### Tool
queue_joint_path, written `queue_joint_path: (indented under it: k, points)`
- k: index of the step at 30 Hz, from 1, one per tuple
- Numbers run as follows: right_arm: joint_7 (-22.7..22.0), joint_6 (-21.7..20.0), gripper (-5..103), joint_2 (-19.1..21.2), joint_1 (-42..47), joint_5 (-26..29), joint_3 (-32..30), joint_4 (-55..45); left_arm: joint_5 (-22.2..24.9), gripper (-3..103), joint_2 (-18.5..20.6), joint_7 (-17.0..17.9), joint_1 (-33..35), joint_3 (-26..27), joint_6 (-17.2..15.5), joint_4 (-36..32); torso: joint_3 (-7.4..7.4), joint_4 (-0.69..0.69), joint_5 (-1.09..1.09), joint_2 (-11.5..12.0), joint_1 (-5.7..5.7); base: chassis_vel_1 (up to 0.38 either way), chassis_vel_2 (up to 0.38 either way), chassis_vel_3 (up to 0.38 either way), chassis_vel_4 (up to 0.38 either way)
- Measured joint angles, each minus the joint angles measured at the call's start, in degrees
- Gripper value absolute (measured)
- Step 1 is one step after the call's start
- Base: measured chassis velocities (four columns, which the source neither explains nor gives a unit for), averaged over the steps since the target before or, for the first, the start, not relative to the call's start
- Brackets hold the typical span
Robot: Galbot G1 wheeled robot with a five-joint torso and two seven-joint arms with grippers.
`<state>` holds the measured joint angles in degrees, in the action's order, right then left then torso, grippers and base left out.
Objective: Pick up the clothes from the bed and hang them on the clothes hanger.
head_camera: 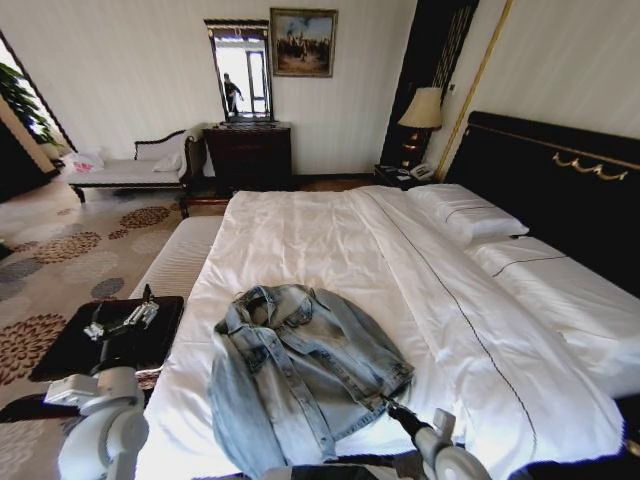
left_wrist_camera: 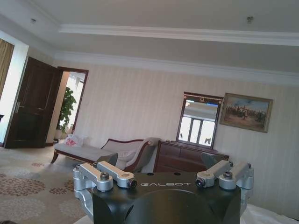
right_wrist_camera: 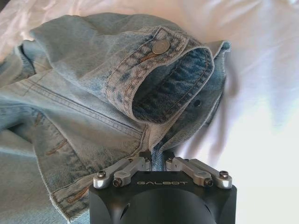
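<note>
Denim jacket lies crumpled near foot of bed, cuff gaping. Right gripper at its lower hem, fingers pinched together on fabric edge (likely for lift). Left gripper raised off bedside, fingers spread, empty. No containers here.

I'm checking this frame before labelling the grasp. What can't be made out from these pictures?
- Right gripper: in the right wrist view its fingertips meet at the denim jacket hem; whether cloth is pinched between them is hidden by its own links.
- Jacket's lower part: cut off by the head view's bottom edge and the robot's arms.
- Left gripper: its fingertips lie behind the gripper body in the left wrist view.
</note>
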<state>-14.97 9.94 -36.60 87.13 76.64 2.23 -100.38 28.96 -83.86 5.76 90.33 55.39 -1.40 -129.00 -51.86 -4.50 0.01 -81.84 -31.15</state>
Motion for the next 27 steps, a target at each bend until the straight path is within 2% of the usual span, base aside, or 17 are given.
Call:
queue_joint_path:
  k: [17,21,26,27]
  points:
    - [-0.57,0.55,9,1.78,4.04,-3.29,-2.26,7.49,1.07,100,0.97,0.00,-0.60,0.82,-0.07,0.82,0.01,0.00,-0.02,-0.01,0.01,0.000,0.000,0.000,0.000]
    - [-1.19,0.81,9,1.83,4.79,-4.14,-2.84,9.04,1.33,100,1.16,0.00,-0.89,0.87,-0.17,1.10,0.00,-0.06,-0.04,-0.01,0.00,0.000,0.000,0.000,0.000]
    - [-1.77,1.19,9,2.17,4.82,-5.32,-2.97,7.86,1.33,100,1.17,0.00,-1.12,0.63,-0.30,1.33,-0.01,-0.08,-0.05,0.00,0.00,0.000,0.000,0.000,0.000]
    - [-1.93,1.59,7,2.48,4.61,-6.38,-2.87,7.20,1.33,100,1.19,0.00,-1.21,0.59,-0.36,1.36,-0.02,-0.10,-0.05,0.01,0.00,0.000,0.000,0.000,0.000]
